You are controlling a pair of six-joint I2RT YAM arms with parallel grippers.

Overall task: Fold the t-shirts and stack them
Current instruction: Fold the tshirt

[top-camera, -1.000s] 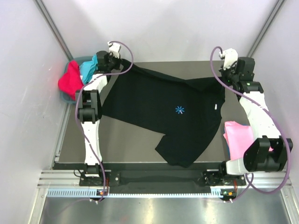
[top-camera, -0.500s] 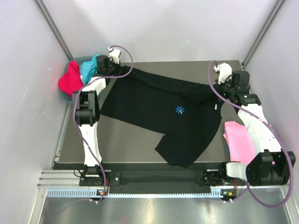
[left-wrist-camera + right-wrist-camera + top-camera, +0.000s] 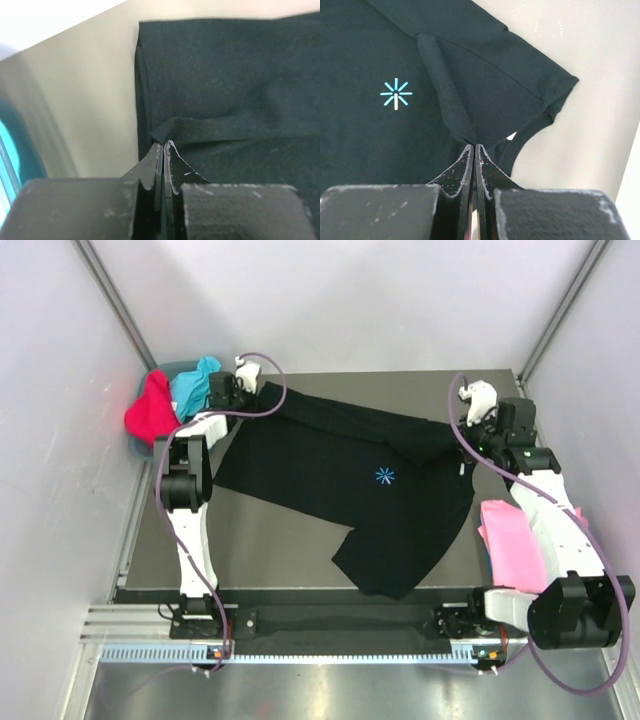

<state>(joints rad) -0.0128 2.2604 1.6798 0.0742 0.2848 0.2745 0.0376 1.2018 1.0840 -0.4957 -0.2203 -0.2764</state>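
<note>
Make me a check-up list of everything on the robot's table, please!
Surface: dark table, bare in front of the black shirt.
Job's things: black t-shirt spread out, rumpled along its far edge; pink t-shirt at the right edge, partly hidden by the right arm; red t-shirt and turquoise t-shirt heaped in a bin by the far left corner.
Clutter: nothing seen.
Grippers: left gripper shut on the black t-shirt's edge; right gripper shut on a fold near its sleeve.
Cables: purple cable looping along each arm.
Surroundings: pale walls, metal rail at the near edge.

Probably a robotics lab: white walls, aluminium rail, arms bolted to a dark table.
</note>
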